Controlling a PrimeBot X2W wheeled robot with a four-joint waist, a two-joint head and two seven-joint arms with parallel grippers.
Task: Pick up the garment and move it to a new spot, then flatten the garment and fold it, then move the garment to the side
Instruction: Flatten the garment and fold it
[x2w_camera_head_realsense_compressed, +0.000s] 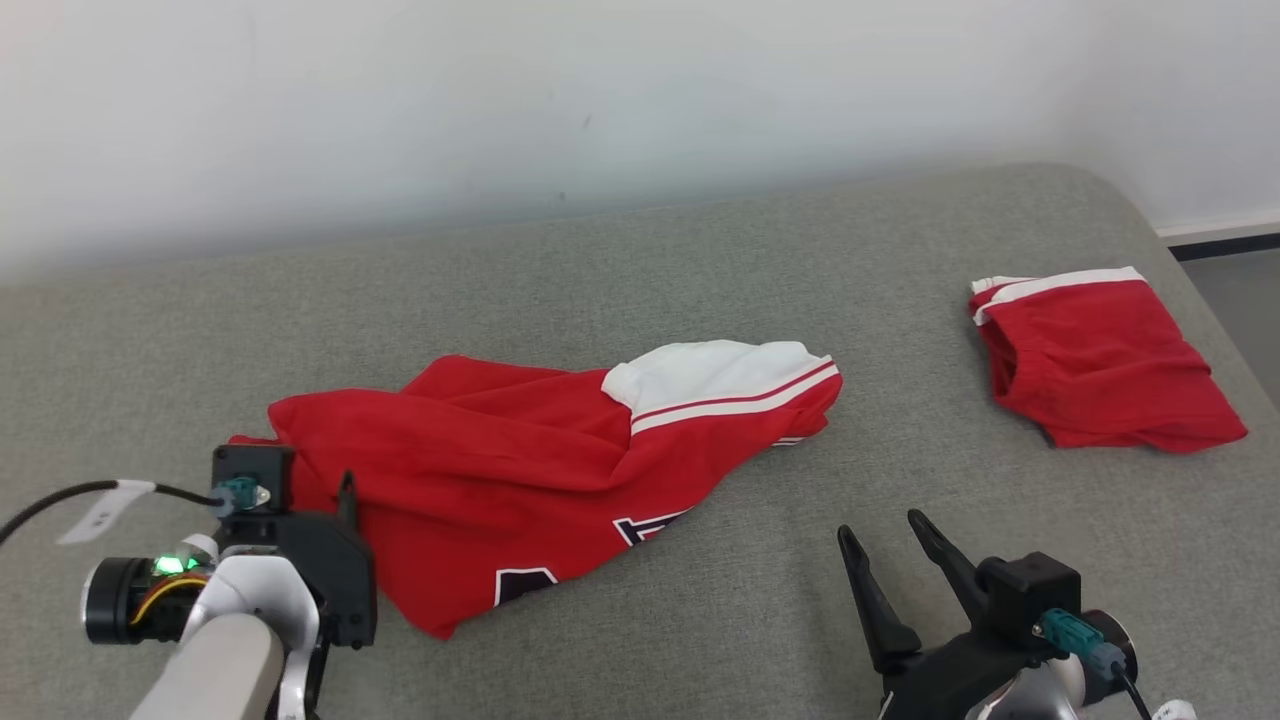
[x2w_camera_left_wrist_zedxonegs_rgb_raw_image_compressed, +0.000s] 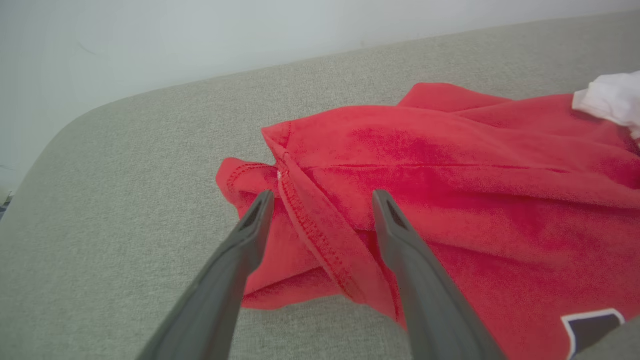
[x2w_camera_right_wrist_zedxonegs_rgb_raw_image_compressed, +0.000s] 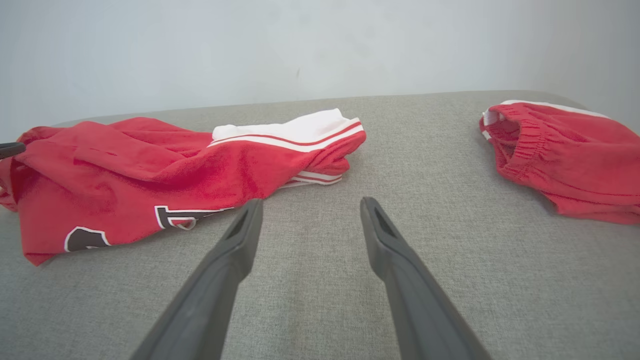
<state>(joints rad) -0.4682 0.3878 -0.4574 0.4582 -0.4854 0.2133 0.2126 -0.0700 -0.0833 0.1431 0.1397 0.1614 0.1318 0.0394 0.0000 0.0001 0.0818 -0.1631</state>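
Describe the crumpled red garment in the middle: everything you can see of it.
The garment is red, soft and fleecy-looking, with a white panel edged by red and white stripes at its right end and dark, white-outlined lettering near its front edge. It lies crumpled on the grey surface. The open left gripper straddles its stitched hem at the left end; contact is unclear.
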